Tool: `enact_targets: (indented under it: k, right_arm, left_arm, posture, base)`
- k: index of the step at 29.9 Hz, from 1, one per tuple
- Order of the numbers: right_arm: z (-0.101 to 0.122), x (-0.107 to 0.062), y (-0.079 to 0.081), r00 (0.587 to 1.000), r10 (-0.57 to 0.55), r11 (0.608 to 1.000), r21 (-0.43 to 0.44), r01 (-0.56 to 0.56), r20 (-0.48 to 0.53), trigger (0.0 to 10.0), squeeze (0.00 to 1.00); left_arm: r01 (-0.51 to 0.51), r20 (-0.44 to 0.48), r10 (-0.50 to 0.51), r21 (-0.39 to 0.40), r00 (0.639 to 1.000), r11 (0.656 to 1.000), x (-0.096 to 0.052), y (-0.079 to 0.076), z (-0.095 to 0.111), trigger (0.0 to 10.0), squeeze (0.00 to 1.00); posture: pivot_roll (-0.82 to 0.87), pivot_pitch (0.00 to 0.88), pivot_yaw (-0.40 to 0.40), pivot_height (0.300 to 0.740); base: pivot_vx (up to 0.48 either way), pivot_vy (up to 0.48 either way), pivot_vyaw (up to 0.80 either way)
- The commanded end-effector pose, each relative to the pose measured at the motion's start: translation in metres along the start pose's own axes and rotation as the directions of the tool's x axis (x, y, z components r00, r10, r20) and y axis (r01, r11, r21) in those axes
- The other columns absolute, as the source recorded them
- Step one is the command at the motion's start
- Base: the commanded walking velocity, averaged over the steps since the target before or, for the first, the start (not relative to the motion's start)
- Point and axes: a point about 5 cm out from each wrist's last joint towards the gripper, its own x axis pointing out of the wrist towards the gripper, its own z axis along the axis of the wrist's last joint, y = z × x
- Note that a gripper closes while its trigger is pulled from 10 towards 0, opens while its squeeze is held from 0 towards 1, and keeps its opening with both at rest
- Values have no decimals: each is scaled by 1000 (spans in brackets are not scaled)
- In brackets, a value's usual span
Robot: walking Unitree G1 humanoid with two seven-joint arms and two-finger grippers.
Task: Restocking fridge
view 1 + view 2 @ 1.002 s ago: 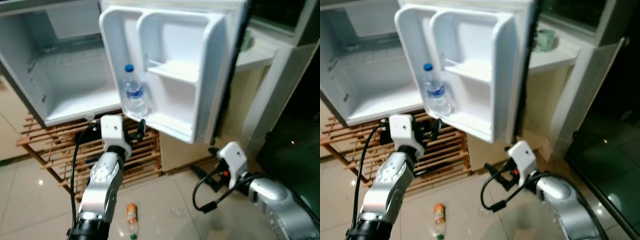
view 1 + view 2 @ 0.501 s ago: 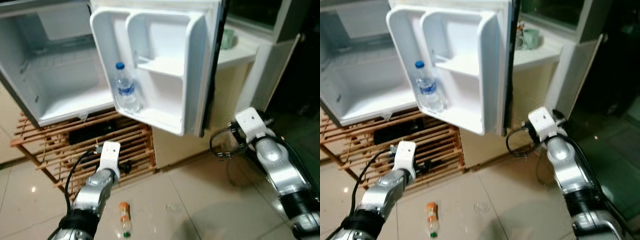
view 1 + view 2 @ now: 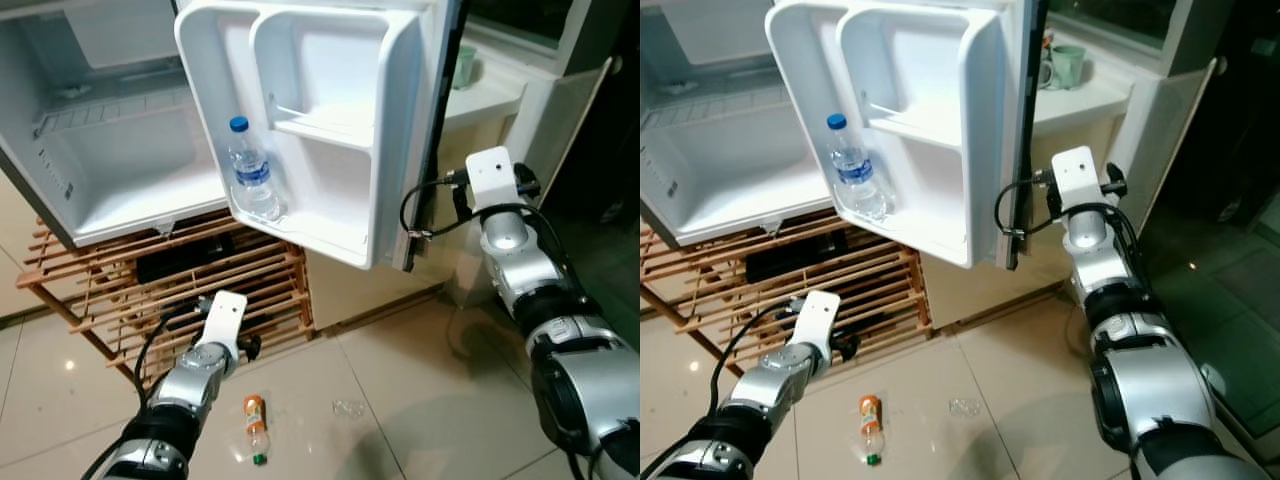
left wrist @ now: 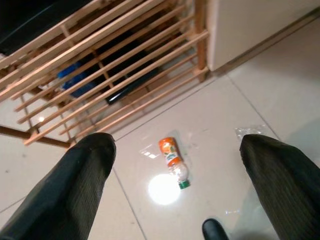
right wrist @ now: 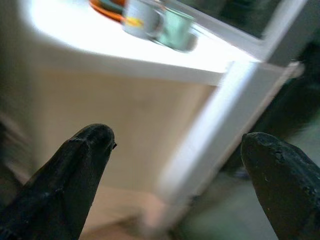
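- I see the fridge (image 3: 120,170) standing open on a wooden rack (image 3: 150,290), its door (image 3: 330,130) swung wide toward me.
- One water bottle (image 3: 250,180) already stands upright in the lower door shelf; the main compartment looks bare.
- A small orange-labelled bottle (image 4: 172,161) with a green cap lies on its side on the floor tiles (image 3: 400,360), just in front of the rack.
- My left gripper (image 4: 175,165) hangs low in front of the rack, fingers (image 4: 80,175) spread wide and holding nothing; the bottle sits between them in the wrist view.
- My right gripper (image 5: 175,165) is raised beside the door's outer edge, fingers apart and empty, facing a worktop (image 5: 125,55) with mugs (image 5: 160,25).
- I judge this as the door-closing step: next I must move the right arm to the door's outer side and push it shut.
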Motion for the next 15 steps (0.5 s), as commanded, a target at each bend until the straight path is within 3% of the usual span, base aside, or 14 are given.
enact_targets:
  k: [1,6,11,13,15]
  right_arm:
    - [8,1,7,999,44,996,74,-45,18,10000,0]
    - [14,0,24,985,166,973,154,-172,52,10000,0]
    - [21,-2,38,959,265,942,183,-280,102,10000,0]
    - [27,-6,50,922,358,906,184,-382,149,10000,0]
    - [34,-13,67,849,490,835,173,-523,198,10000,0]
  left_arm:
    - [-30,-34,30,0,999,1000,-1,11,-8,10000,0]
    - [-50,-122,45,-37,992,998,-1,25,-31,10000,0]
    - [-92,-173,87,-22,981,995,-4,43,-48,10000,0]
    - [-94,-203,89,-11,975,996,-7,49,-58,10000,0]
    - [-77,-245,74,0,967,997,-9,50,-72,10000,0]
  posture:
    - [-134,0,76,740]
    - [-135,0,79,740]
    - [-141,0,85,740]
    - [-142,0,85,740]
    - [-143,0,87,740]
  base:
    - [0,0,0]
    - [0,0,0]
    - [0,0,0]
    - [0,0,0]
    - [0,0,0]
